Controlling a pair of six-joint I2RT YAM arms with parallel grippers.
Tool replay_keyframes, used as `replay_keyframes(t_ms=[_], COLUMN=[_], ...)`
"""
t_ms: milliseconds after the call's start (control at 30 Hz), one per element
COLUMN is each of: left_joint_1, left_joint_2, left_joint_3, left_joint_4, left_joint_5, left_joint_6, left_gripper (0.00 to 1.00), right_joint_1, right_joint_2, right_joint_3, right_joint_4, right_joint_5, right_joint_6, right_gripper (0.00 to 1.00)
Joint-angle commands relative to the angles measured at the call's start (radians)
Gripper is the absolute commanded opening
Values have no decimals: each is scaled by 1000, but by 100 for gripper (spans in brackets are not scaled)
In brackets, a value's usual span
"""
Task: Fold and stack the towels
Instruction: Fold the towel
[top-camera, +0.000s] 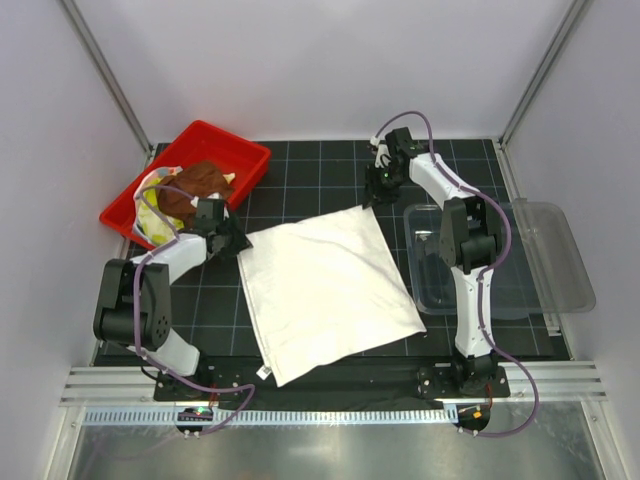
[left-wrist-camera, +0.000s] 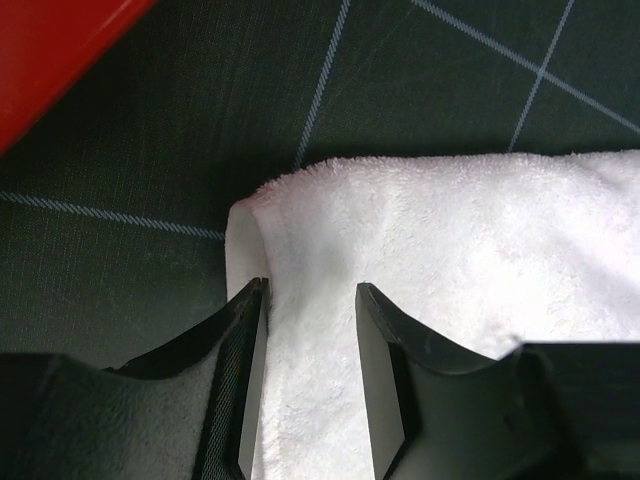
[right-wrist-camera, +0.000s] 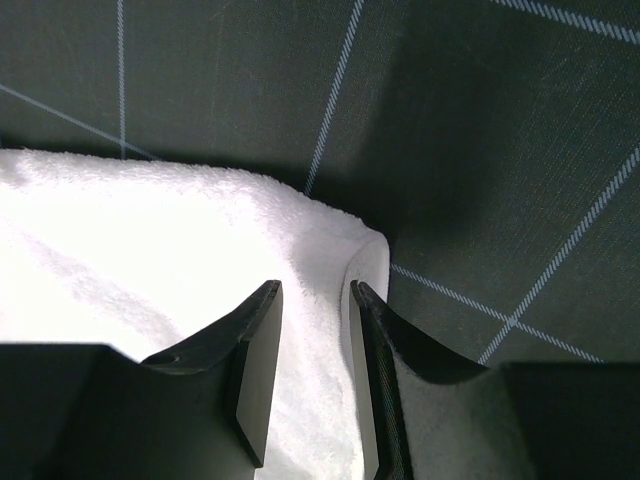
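Observation:
The large white towel (top-camera: 325, 290) lies spread flat in the middle of the black grid mat. My left gripper (top-camera: 232, 241) is at its far left corner; in the left wrist view the jaws (left-wrist-camera: 311, 290) are part open at the white towel (left-wrist-camera: 440, 240) just inside the corner hem. My right gripper (top-camera: 376, 194) is at the far right corner; in the right wrist view it (right-wrist-camera: 316, 290) is part open at the white towel (right-wrist-camera: 150, 230) next to its hem. The brown towel (top-camera: 195, 186) and a yellow-green one (top-camera: 152, 205) lie bunched in the red tray (top-camera: 235, 148). The light-blue towel is not visible.
The clear plastic bin (top-camera: 520, 260) stands at the right, beside the right arm and close to the towel's right edge. The red tray sits at the back left, its corner showing in the left wrist view (left-wrist-camera: 50, 50). White enclosure walls surround the mat.

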Motion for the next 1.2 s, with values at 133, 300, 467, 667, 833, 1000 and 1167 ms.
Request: replay_keyframes(t_ms=[133, 300, 467, 667, 833, 1000, 1167], left_joint_1=[7, 7, 7, 7, 9, 9, 26], left_joint_2=[3, 9, 11, 22, 35, 32, -10], left_joint_3=[54, 63, 61, 66, 72, 84, 135], left_joint_4=[28, 23, 19, 25, 22, 6, -37], left_joint_5=[-1, 7, -4, -7, -13, -13, -10], left_joint_6=[24, 25, 30, 38, 42, 51, 117], left_gripper=[43, 43, 43, 42, 41, 14, 0], right_joint_1=[-5, -10, -13, -13, -13, -13, -27], right_joint_2=[-15, -4, -14, -27, -30, -40, -145], right_joint_3=[-4, -13, -47, -64, -68, -79, -134], right_joint_4=[-14, -28, -11, 7, 13, 35, 134], right_joint_5=[-9, -35, -49, -57, -57, -52, -26], right_joint_6=[26, 31, 37, 38, 37, 31, 28], right_gripper=[41, 41, 40, 38, 36, 11, 1])
